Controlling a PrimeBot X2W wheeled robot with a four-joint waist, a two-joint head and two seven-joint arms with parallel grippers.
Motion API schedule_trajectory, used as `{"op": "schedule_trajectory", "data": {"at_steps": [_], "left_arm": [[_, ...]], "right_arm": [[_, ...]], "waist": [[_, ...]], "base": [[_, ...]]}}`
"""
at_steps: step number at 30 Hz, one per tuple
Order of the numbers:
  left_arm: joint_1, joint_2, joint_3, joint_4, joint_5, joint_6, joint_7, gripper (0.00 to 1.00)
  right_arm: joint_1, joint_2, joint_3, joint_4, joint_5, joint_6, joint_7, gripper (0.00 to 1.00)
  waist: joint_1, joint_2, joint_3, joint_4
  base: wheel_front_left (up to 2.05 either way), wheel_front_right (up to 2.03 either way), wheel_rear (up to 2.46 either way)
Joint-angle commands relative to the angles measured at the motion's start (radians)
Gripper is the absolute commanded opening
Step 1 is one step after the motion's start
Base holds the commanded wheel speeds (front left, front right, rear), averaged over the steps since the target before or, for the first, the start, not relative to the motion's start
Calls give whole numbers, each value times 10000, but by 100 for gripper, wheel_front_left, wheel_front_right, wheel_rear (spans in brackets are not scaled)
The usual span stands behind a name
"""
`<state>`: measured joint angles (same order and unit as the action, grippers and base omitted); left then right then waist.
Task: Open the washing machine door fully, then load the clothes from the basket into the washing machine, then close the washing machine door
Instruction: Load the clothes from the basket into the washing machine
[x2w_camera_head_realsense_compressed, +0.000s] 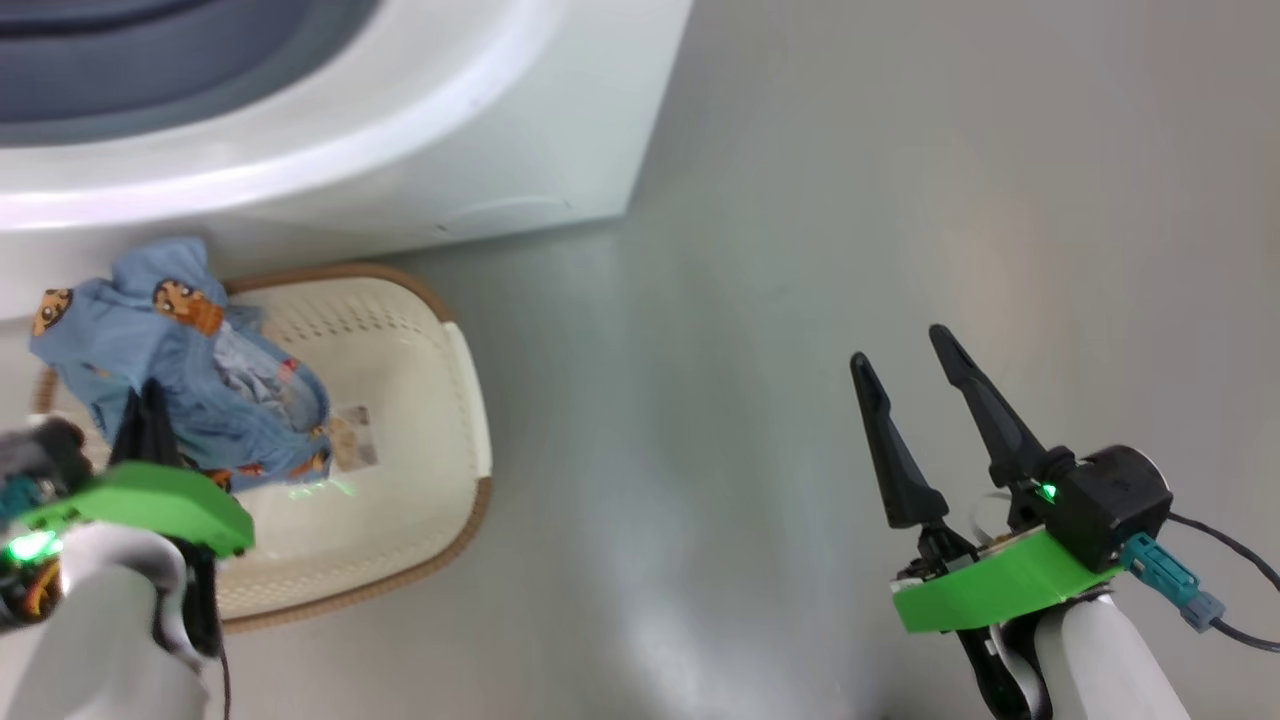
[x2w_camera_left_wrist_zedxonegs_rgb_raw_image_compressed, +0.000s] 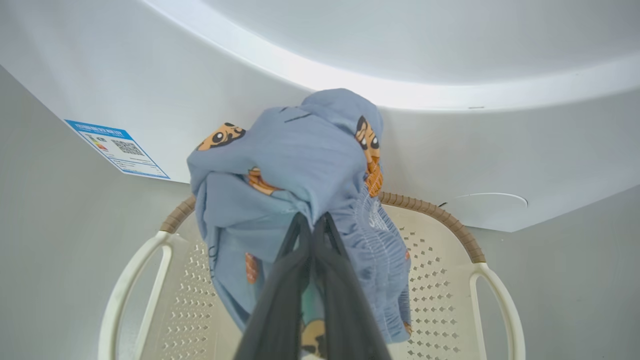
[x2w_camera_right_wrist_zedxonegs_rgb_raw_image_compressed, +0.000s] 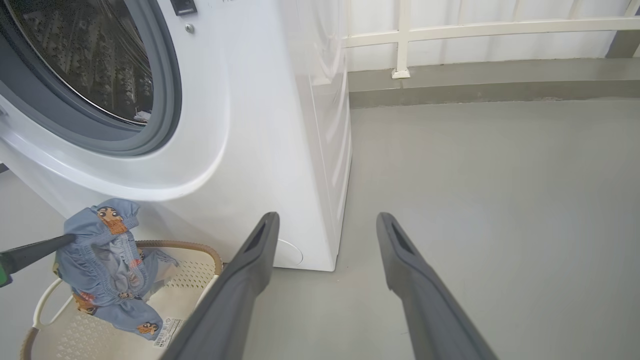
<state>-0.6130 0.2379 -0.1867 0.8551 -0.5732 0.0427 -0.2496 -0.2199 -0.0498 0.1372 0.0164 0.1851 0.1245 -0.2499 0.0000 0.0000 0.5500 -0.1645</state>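
Pinched clothes (x2w_camera_left_wrist_zedxonegs_rgb_raw_image_compressed: 300, 165) in left pincer (x2w_camera_left_wrist_zedxonegs_rgb_raw_image_compressed: 312, 220) over basket (x2w_camera_left_wrist_zedxonegs_rgb_raw_image_compressed: 440, 280).
Held right pincer (x2w_camera_right_wrist_zedxonegs_rgb_raw_image_compressed: 327, 217) spread over open floor (x2w_camera_right_wrist_zedxonegs_rgb_raw_image_compressed: 500, 200) beside washing machine (x2w_camera_right_wrist_zedxonegs_rgb_raw_image_compressed: 260, 125).

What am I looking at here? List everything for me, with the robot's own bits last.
washing machine: one, white, just behind the basket
gasket: one, grey, ringing the machine's round opening
drum: one, steel, inside the gasket
label sticker: one, blue, on the machine's lower front
basket: one, cream with a brown rim, on the floor by the machine
clothes: one bundle, blue with orange figures, hanging over the basket
floor: grey, all around
railing: one, white, beyond the floor's far edge
left gripper: one, dark fingers, shut on the clothes
right gripper: one, dark fingers, open, over bare floor
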Motion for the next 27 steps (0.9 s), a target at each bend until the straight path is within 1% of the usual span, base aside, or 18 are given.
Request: {"op": "schedule_trajectory", "data": {"at_steps": [1, 5, 12, 16, 20, 23, 27], "left_arm": [[534, 264, 383, -490, 231, 166, -119, 0], [1597, -53, 828, -2231, 809, 385, -120, 0], [3187, -429, 1156, -4613, 1643, 427, -121, 0], [4039, -432, 1099, -5654, 1970, 429, -121, 0], [4845, -362, 909, -6601, 2189, 527, -66, 0], [5412, -310, 820, -7341, 2281, 661, 92, 0], [6222, -347, 648, -8326, 2440, 969, 420, 0]], "right_arm": [[302, -4, 138, -193, -79, 62, -93, 100], [522, -4, -55, -176, -235, 62, 35, 100], [1028, -4, -291, -242, -310, 62, 298, 100], [1374, -4, -367, -301, -315, 62, 441, 100], [1717, -4, -448, -398, -300, 62, 563, 100], [1982, -4, -487, -511, -279, 62, 649, 100], [2333, -4, -531, -621, -227, 62, 758, 100]], "waist": [[0, 0, -1006, 793], [0, 0, -1622, 1036], [0, 0, -2737, 1373], [0, 0, -3325, 1455], [0, 0, -3830, 1475], [0, 0, -4171, 1459], [0, 0, -4636, 1440]], "base": [[0, 0, 0], [0, 0, 0], [0, 0, 0], [0, 0, 0], [0, 0, 0], [0, 0, 0], [0, 0, 0]]}}
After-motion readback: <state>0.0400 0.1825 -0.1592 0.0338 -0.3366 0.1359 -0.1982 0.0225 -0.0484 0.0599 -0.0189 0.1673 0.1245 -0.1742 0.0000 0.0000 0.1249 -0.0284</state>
